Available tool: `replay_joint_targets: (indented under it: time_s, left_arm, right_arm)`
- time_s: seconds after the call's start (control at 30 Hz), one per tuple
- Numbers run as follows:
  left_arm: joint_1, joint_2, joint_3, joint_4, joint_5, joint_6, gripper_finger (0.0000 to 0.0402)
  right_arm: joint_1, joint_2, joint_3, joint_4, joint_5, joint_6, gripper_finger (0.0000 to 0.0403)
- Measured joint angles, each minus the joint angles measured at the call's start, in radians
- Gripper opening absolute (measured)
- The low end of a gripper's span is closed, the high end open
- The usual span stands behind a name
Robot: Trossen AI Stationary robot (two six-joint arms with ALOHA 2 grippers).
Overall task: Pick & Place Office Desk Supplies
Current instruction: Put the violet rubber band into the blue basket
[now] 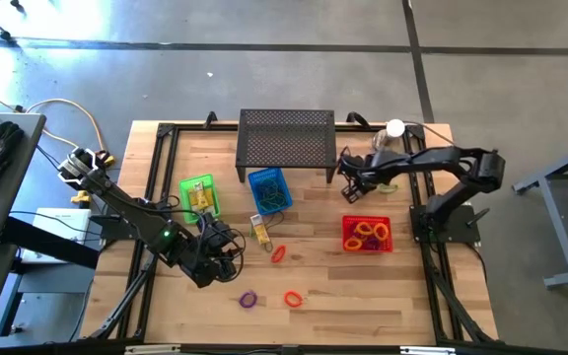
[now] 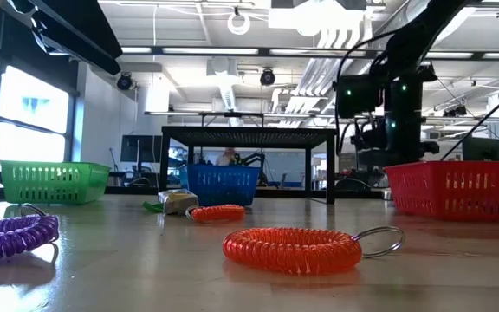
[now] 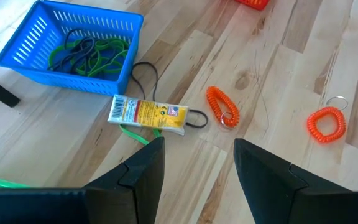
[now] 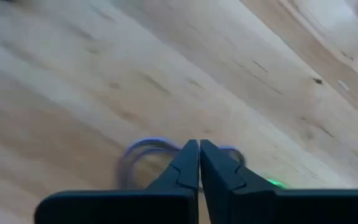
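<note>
- A pale wooden desk [image 1: 314,286] is carrying the supplies in a bright workshop with ceiling lights.
- Nearest the front edge, a purple coil loop [image 1: 248,298] and an orange coil loop [image 1: 293,298] are lying loose; these look light and springy, so pinching across one strand of the coil should suit.
- The left gripper [image 3: 197,163] is hovering with fingers well apart, facing the yellow packet [image 3: 148,114], which looks flat and slick: best taken across its narrow sides.
- A red coil [image 3: 221,107] is lying just beside it.
- Farther off, the right gripper [image 4: 199,163] is pressing fully closed near the black stand [image 1: 286,138], seemingly pinching a thin, limp band [image 4: 143,154] on the desk.
</note>
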Motion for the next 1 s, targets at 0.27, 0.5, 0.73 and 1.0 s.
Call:
replay_joint_targets:
  time_s: [0.27,0.5,0.73,1.0]
  left_arm:
    - [0.000,0.000,0.000,0.000,0.000,0.000,0.0186]
    - [0.000,0.000,0.000,0.001,0.000,0.001,0.0186]
    - [0.000,0.000,0.000,0.003,0.000,-0.005,0.0186]
    - [0.000,0.000,0.000,0.003,0.000,-0.005,0.0186]
  right_arm:
    - [0.127,-0.125,0.002,-0.013,0.028,0.008,0.0002]
    - [0.144,-0.232,0.003,-0.081,-0.006,0.061,0.0003]
    - [0.082,-0.221,0.003,-0.191,-0.059,0.063,0.0062]
    - [0.044,-0.172,0.003,-0.157,-0.091,0.073,0.0216]
